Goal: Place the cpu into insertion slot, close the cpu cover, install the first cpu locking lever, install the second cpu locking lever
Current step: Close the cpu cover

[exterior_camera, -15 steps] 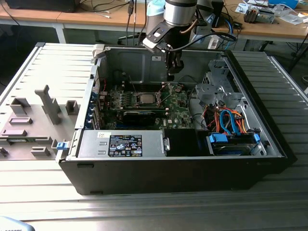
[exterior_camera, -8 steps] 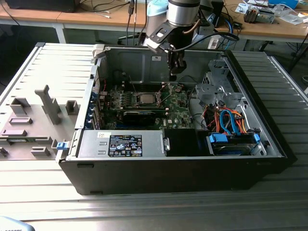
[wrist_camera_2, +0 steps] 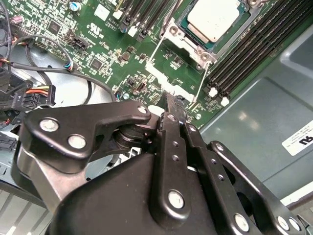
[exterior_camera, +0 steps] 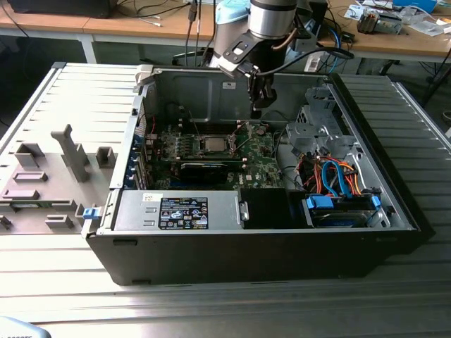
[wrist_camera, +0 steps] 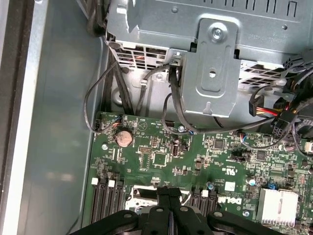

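The black metal 2-finger pincer (exterior_camera: 257, 107) on the grey robot arm (exterior_camera: 271, 17) is hanging inside the open black computer case (exterior_camera: 246, 253). Its fingers are pressing together and are gripping nothing; in both wrist views the tips (wrist_camera_2: 168, 100) (wrist_camera: 169, 190) are meeting over the green motherboard (wrist_camera: 161, 161), apart from the board.

In the exterior view, at about 8 o'clock from the pincer, the small flat square cpu with the dull silver-grey top (exterior_camera: 213, 144) is sitting in the small square black insertion slot (wrist_camera_2: 195, 39). In the second wrist view the chip (wrist_camera_2: 213, 18) is lying flat, and the thin silver-grey metal cpu cover (wrist_camera_2: 176, 36) is standing open beside it. The cover's 2 thin metal sides are running out from two corners of the slot towards the pincer tips.

In the first wrist view a round silver coin battery (wrist_camera: 123, 138) is sitting on the board, beside a grey sheet-metal drive cage (wrist_camera: 215, 58). In the exterior view that cage (exterior_camera: 313, 123) is standing at 3 o'clock from the pincer, orange and blue cables (exterior_camera: 335, 176) are curling at 4 o'clock, and a silver power-supply box (exterior_camera: 183, 211) is lying at 7 o'clock. The case is resting on a grey ribbed metal surface (exterior_camera: 394, 296), with grey fixture blocks (exterior_camera: 70, 151) at 9 o'clock.
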Action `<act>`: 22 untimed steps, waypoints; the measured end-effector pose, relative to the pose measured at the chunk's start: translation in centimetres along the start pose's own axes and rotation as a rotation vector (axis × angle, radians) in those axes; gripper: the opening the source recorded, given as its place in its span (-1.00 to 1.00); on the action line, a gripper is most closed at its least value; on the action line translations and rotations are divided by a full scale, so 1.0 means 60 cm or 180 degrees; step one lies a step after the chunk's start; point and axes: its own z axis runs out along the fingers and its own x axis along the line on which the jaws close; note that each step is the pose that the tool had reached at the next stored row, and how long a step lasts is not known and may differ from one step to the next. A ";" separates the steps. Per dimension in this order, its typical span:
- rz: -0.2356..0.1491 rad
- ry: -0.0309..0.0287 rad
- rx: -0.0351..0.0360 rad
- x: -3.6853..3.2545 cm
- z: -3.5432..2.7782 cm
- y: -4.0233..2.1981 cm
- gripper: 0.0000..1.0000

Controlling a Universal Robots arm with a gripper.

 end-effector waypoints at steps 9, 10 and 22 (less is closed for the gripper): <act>0.0000 0.0000 0.0000 -0.001 0.001 0.009 -0.79; 0.0000 0.0000 0.0000 -0.001 0.001 0.010 -0.79; 0.0000 0.0001 0.0003 -0.002 0.013 0.021 -0.79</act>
